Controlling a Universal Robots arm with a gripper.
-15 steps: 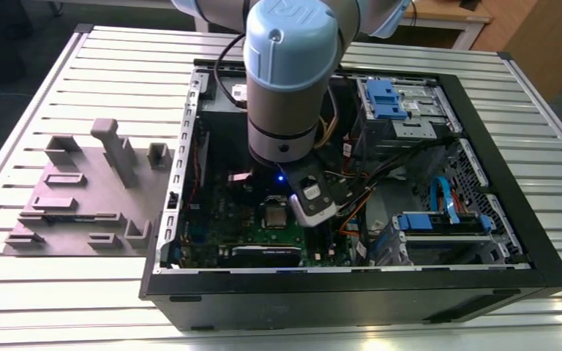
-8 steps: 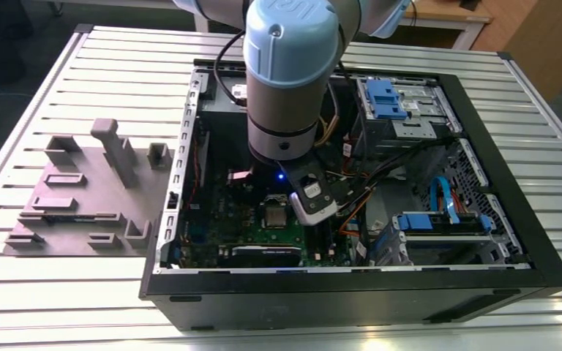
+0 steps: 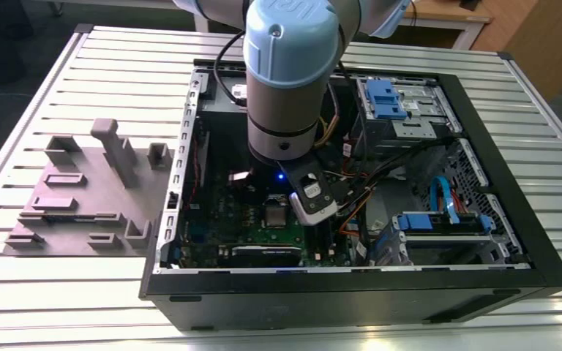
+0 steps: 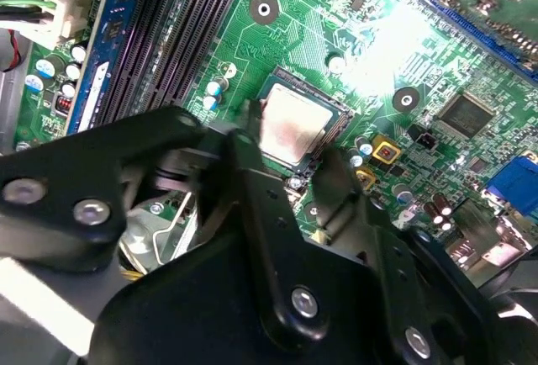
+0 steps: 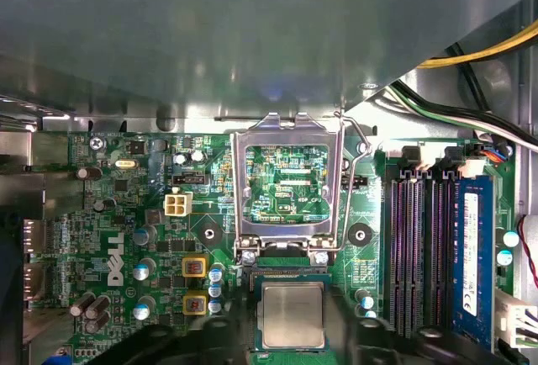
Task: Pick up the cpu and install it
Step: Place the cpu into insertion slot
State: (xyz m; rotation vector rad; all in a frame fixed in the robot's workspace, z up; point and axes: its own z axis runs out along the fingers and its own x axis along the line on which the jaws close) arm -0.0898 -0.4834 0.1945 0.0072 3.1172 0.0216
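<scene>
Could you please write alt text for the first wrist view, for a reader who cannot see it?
A silvery cpu lies at the socket on a green motherboard, with the metal retention frame hinged open beside it. Memory slots run alongside.

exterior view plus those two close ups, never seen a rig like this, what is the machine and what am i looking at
The exterior view comes from a camera standing off the machine. The big grey and blue thing is a robot arm reaching down into an open black computer case, which lies on a slatted metal table. On that view's left sits a grey moulded tray.

The two wrist views come from cameras riding on the arm, looking at the green motherboard. The black shapes in the second wrist view are the gripper. Just beyond it is the cpu, a small silvery square lying in its socket. The socket's metal lid is flipped open. I cannot tell whether the gripper is clamping the cpu.
</scene>
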